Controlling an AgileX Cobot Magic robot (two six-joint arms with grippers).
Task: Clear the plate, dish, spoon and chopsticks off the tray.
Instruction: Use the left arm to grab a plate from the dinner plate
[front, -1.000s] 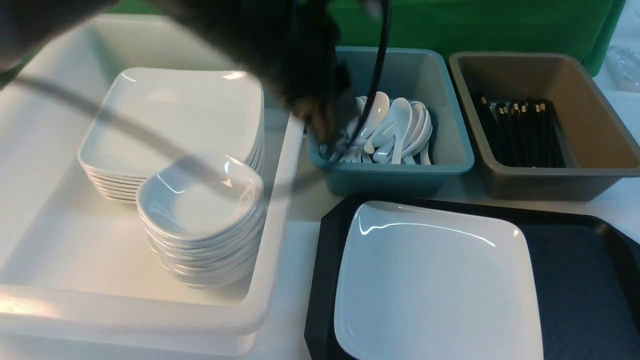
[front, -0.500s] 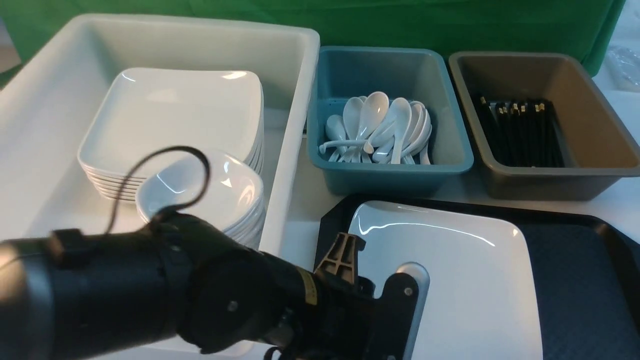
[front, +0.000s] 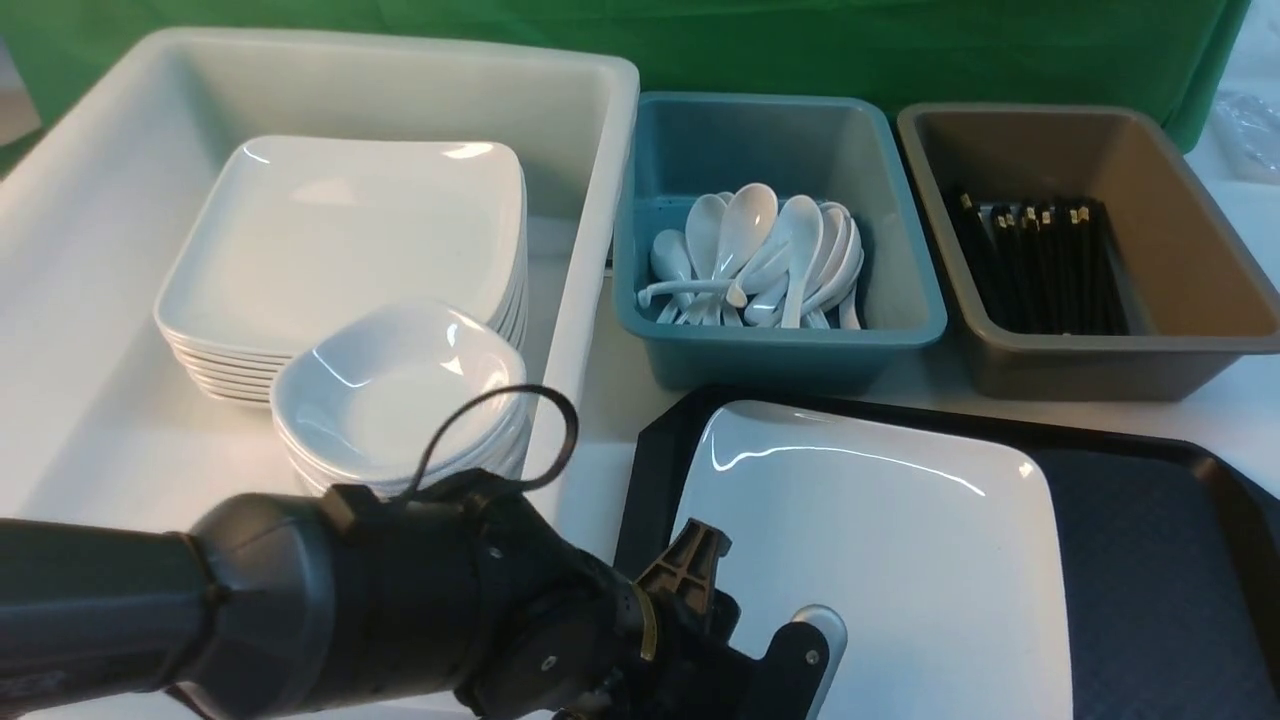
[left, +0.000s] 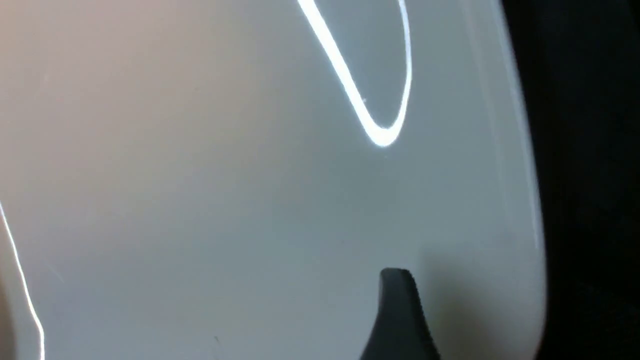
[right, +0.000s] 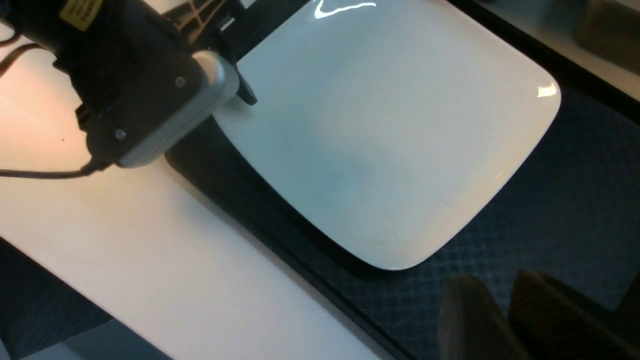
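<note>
The white square plate (front: 880, 560) (right: 390, 125) lies on the left part of the black tray (front: 1150, 560) (right: 525, 225). My left gripper (front: 700, 600) is at the plate's near-left edge and open. One finger (left: 395, 310) hovers over the plate (left: 200, 200); the other is hidden. In the right wrist view my right gripper (right: 495, 300) hangs over the bare tray beside the plate, its jaws only slightly apart and empty. White spoons (front: 760, 250) lie in the teal bin and black chopsticks (front: 1040, 260) in the brown bin. Small dishes (front: 400, 390) are stacked in the white tub.
The white tub (front: 600, 200) at the left also holds a stack of square plates (front: 350, 230). The teal bin (front: 900, 335) and the brown bin (front: 1100, 365) stand just behind the tray. A green cloth hangs at the back.
My left arm has swung from over the teal bin to the plate's near-left edge, then sunk lower. Its jaws have opened. The right gripper has not changed.
</note>
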